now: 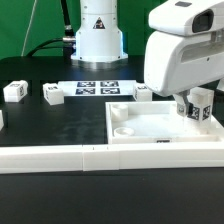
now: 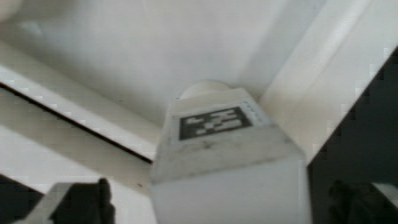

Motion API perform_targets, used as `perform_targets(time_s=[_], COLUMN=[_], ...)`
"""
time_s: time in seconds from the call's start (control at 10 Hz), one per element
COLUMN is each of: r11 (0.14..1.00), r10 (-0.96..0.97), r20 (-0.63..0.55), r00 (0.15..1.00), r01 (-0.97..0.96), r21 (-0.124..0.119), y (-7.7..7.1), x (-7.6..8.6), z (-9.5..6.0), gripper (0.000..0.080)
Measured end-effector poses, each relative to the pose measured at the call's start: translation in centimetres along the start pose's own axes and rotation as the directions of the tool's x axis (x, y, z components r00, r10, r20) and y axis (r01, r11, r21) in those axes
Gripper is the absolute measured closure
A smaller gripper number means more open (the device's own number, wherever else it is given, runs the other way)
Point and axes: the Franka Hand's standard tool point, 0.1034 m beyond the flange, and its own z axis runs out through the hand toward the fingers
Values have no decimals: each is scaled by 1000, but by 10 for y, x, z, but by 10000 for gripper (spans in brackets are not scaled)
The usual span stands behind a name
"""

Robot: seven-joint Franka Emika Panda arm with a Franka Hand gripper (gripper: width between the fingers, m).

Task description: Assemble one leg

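A small white plastic rectangular leg (image 1: 201,104), marked on its side with a black-and-white square tag, is seen upright between the open fingers of the white two-finger gripper (image 1: 196,112) at the exterior view's right. The fingers are open around the leg, one finger (image 1: 184,107) being visible just beside it. The leg is positioned over the large flat white square panel (image 1: 150,129), close to the panel's near corner at the exterior view's right; whether its lower end is touching the panel cannot be told. Round sockets (image 1: 121,113) are visible near one of the panel's far corners and near its front edge. In the wrist view, the leg (image 2: 222,140) is shown from above with its tag facing the camera, and the white surface of the panel (image 2: 143,50) lies beneath it. On the black table (image 1: 40,125), the thin flat white marker board (image 1: 97,88) with its several tags lies toward the far edge. Two more small white tagged posts (image 1: 14,91) (image 1: 52,94) are set near the far edge at the exterior view's left, well apart from the panel.
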Motion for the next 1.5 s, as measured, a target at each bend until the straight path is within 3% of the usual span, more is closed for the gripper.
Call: perform_targets(time_s=[0.1, 0.2, 0.3, 0.5, 0.7, 1.0, 1.1, 1.2, 1.5], r11=[1000, 1000, 999, 981, 879, 634, 509, 478, 218], r10=[5, 27, 34, 196, 476, 772, 859, 877, 975], r20=[0, 0, -1, -6, -1, 15, 38, 42, 47], r00=[1000, 1000, 999, 981, 879, 635, 510, 479, 218], r01=[-5, -27, -34, -196, -476, -772, -860, -878, -976], r21=[0, 1, 2, 14, 29, 41, 27, 27, 13], y=[0, 0, 1, 5, 8, 9, 6, 7, 7], x=[0, 0, 0, -1, -2, -2, -4, -5, -5], z=[0, 1, 1, 1, 1, 1, 1, 1, 1], gripper=[358, 358, 513, 511, 511, 511, 509, 509, 509])
